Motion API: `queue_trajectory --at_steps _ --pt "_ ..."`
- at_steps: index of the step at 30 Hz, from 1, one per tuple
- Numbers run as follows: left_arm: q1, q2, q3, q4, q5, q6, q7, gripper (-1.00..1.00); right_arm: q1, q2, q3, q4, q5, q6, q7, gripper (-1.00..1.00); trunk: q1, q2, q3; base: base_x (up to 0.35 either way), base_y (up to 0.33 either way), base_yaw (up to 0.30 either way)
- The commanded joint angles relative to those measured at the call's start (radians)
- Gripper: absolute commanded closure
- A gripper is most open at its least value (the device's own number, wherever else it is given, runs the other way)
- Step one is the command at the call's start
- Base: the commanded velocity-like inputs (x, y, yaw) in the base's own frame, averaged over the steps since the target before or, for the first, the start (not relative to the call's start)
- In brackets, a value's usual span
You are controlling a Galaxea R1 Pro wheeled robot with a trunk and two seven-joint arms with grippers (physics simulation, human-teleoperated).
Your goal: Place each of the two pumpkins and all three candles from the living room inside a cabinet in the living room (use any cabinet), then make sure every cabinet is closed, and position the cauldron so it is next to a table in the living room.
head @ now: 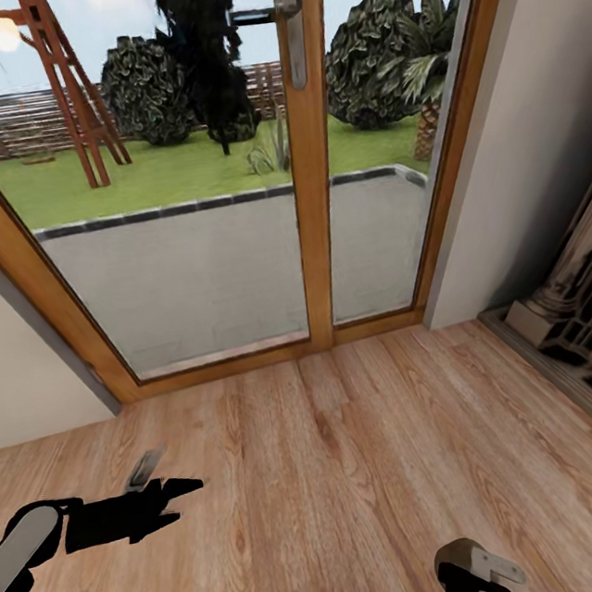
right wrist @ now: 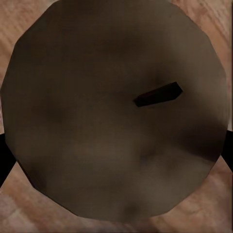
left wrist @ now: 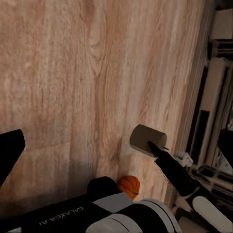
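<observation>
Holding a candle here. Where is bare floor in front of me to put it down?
Bare wood floor stretches between the glass door's frame and the arms, ahead of the open left gripper. It is tighter on the right, along the pale carved surround. A pumpkin sits on the floor near the right gripper with the candle.

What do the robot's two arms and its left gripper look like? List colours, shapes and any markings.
The left arm has a rounded pale grey link edged in black. It ends in the all-black left gripper, whose fingers taper to points. The right arm alternates black and pale grey-white rounded segments, and the robot's black body carries pale GALAXEA lettering.
</observation>
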Motion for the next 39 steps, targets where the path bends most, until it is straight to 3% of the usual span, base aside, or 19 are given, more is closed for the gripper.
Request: queue_trajectory --at_steps 1,4,5,8,10,18,20,22,27,39 --pt "-0.005 0.001 -0.002 0.038 -0.015 0.000 0.016 -1.00 -0.001 0.000 0.008 0.000 -0.012 -0.006 -0.005 1.00 -0.004 0.007 0.002 0.000 0.000 0.000" --pt "-0.022 0.000 -0.001 0.084 -0.105 -0.001 0.067 -1.00 -0.001 0.000 0.008 0.000 -0.012 -0.008 -0.005 1.00 -0.016 0.028 0.012 0.000 0.000 0.000" --pt "-0.035 -0.002 0.002 0.094 -0.154 -0.001 0.096 -1.00 -0.001 0.000 0.008 0.000 -0.012 -0.009 -0.005 1.00 -0.019 0.035 0.015 0.000 0.000 0.000" --pt "-0.048 -0.008 0.004 0.102 -0.239 -0.006 0.142 -1.00 -0.001 0.001 0.009 0.000 -0.011 -0.011 -0.006 1.00 -0.031 0.056 0.024 0.000 0.000 0.000" --pt "-0.054 -0.028 0.004 0.104 -0.306 -0.007 0.178 -1.00 -0.001 0.001 0.010 0.000 -0.011 -0.012 -0.006 1.00 -0.039 0.070 0.031 0.000 0.000 0.000" --pt "-0.072 -0.123 0.005 0.123 -0.511 -0.010 0.331 -1.00 -0.001 0.000 0.010 0.000 -0.011 -0.012 -0.008 1.00 -0.069 0.126 0.061 0.000 0.000 0.000" --pt "-0.075 -0.143 0.005 0.134 -0.546 -0.016 0.350 -1.00 -0.001 0.000 0.010 0.000 -0.010 -0.013 -0.008 1.00 -0.077 0.140 0.070 0.000 0.000 0.000" --pt "-0.085 -0.165 0.005 0.163 -0.605 -0.033 0.365 -1.00 -0.001 0.001 0.010 0.000 -0.010 -0.013 -0.009 1.00 -0.085 0.154 0.080 0.000 0.000 0.000" --pt "-0.091 -0.177 0.005 0.186 -0.644 -0.047 0.371 -1.00 -0.001 0.001 0.011 -0.001 -0.010 -0.015 -0.009 1.00 -0.104 0.189 0.103 0.000 0.000 0.000" --pt "-0.092 -0.179 0.005 0.182 -0.649 -0.048 0.371 -1.00 -0.001 0.001 0.011 -0.002 -0.010 -0.017 -0.007 1.00 -0.104 0.189 0.123 0.000 0.000 0.000"
